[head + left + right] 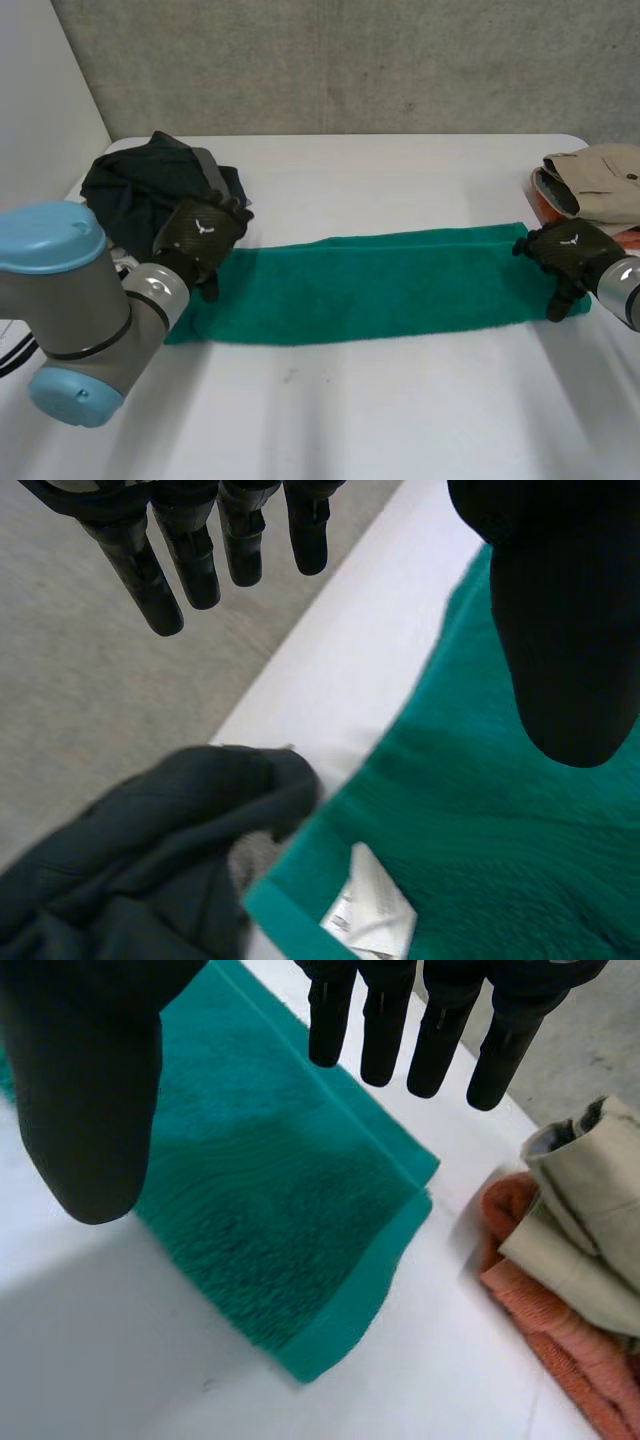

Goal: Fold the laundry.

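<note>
On the white surface one green towel lies as a long strip between one dark garment and one beige garment on one orange cloth. The left hand and the right hand hang over its short ends, fingers straight and holding nothing. I think each should pinch all layers, then join the ends squarely.

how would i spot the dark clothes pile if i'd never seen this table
On the white table, go to the end of the long green towel by the robot's left hand. Just beyond it lies the dark clothes pile, crumpled and near-black, unlike the flat green towel and the beige garment at the other end.
</note>
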